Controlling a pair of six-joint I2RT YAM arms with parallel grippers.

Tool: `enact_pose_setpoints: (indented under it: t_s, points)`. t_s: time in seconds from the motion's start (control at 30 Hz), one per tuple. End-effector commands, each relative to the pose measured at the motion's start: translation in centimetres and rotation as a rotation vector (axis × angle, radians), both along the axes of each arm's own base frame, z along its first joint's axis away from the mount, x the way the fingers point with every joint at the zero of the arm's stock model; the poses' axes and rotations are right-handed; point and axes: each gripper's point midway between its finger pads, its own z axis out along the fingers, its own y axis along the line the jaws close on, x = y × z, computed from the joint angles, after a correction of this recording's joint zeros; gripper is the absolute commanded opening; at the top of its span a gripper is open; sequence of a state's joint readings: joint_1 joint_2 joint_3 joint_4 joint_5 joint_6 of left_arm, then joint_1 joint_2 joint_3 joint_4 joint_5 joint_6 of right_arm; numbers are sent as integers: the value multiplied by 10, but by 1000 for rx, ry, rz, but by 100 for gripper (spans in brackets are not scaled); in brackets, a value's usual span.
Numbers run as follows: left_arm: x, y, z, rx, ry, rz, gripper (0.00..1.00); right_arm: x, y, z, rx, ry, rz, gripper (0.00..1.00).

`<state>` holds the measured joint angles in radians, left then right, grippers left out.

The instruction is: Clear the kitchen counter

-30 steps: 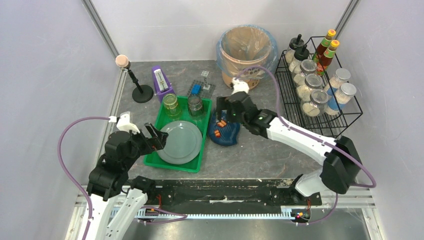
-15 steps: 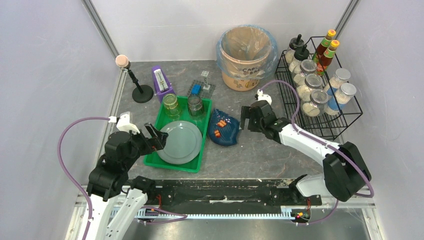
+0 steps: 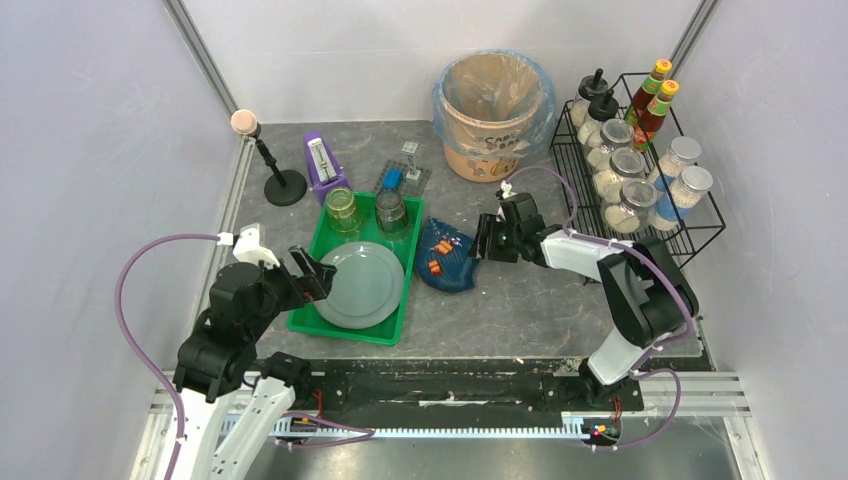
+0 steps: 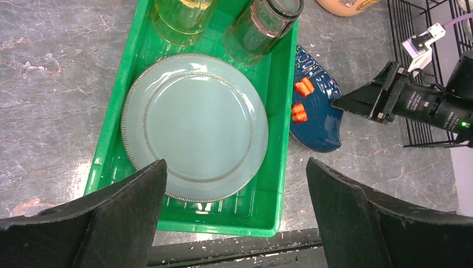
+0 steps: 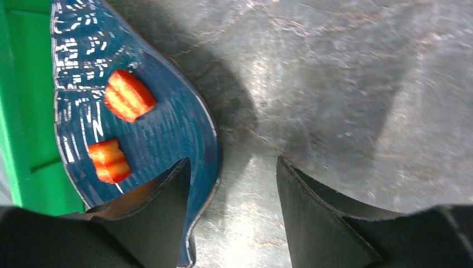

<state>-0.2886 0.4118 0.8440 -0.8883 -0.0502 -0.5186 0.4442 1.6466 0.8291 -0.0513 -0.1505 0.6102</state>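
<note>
On the near left of the kitchen counter (image 3: 500,310), which fills the floor of the cell, the left gripper (image 4: 235,161) hangs released, jaws wide apart, above the near edge of a green tray (image 3: 345,330) holding a grey plate (image 3: 360,285). Just right of the tray, the right gripper (image 5: 233,162) straddles the right rim of a blue plate (image 5: 167,128) carrying two orange pieces (image 5: 129,95), jaws apart with bare counter showing between them. Farther back, two glass jars (image 3: 341,208) stand at the tray's far end, a lined bin (image 3: 495,130) at the far centre, and a black wire rack (image 3: 690,240) of bottles at the far right.
</note>
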Motion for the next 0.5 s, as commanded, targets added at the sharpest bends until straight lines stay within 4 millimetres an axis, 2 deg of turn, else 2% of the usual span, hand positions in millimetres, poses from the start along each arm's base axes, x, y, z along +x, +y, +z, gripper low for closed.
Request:
enact_pose_setpoints:
  t_s: [0.0, 0.2, 0.37, 0.47]
  points:
    - [2, -2, 5, -15, -11, 0, 100, 16, 23, 8, 70, -48, 79, 58]
    - [3, -3, 6, -16, -16, -5, 100, 10, 27, -14, 79, -6, 136, 51]
    - [3, -5, 4, -20, -15, -12, 100, -3, 22, -37, 92, 36, 154, 45]
    - [3, -5, 2, -22, -11, -15, 100, -10, 15, -45, 105, 52, 152, 36]
